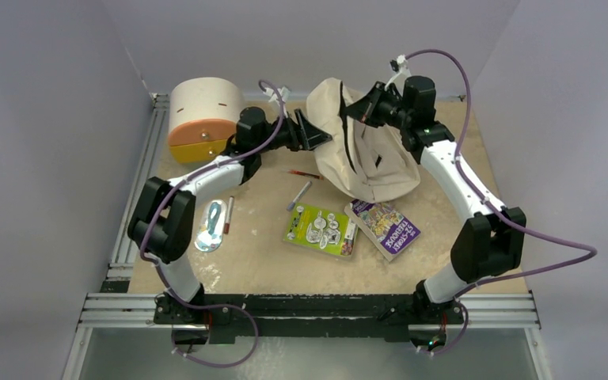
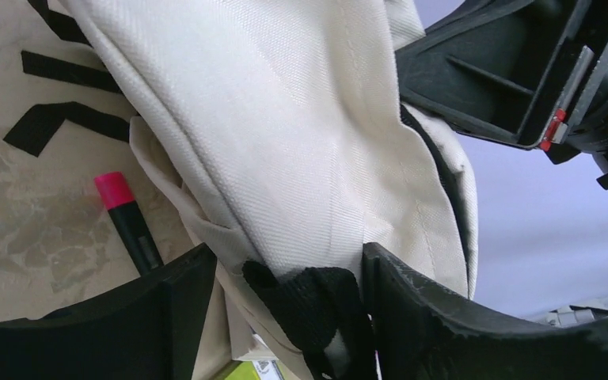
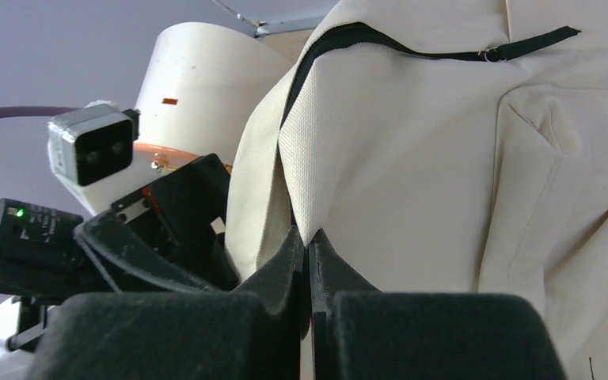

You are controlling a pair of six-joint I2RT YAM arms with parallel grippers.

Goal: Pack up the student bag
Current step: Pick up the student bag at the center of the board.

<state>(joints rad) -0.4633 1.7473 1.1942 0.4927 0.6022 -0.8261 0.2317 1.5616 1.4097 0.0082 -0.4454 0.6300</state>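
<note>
Setting: pale lilac-grey walls are boxing in a beige table (image 1: 261, 265), and both arms are reaching out from its near edge.
Student bag: the cream student bag (image 1: 392, 178) is slumping at the far middle-right of the table, its upper end rising between the two arms.
Right end effector: the right end effector (image 3: 307, 241) is pinching a fold of the bag's fabric, its jaws pressed together on the cloth just below the black zipper (image 3: 364, 36).
Left end effector: the left end effector (image 2: 286, 261) is standing wide apart at the bag's left side, with a fold of cream cloth and a black strap loop (image 2: 309, 309) sitting between its fingers (image 2: 412, 301). Whether they are pressing on the cloth, I cannot tell.
Drawer box: a cream round drawer box (image 1: 202, 107) with orange and yellow fronts is standing at the far left, behind the left arm.
Books: a green book (image 1: 319, 229) and a purple book (image 1: 385, 228) are lying side by side on the table in front of the bag.
Markers: a grey marker (image 1: 299, 195) is lying between the green book and the bag, and a pink-capped marker (image 2: 131, 226) is lying just beside the bag's edge.
</note>
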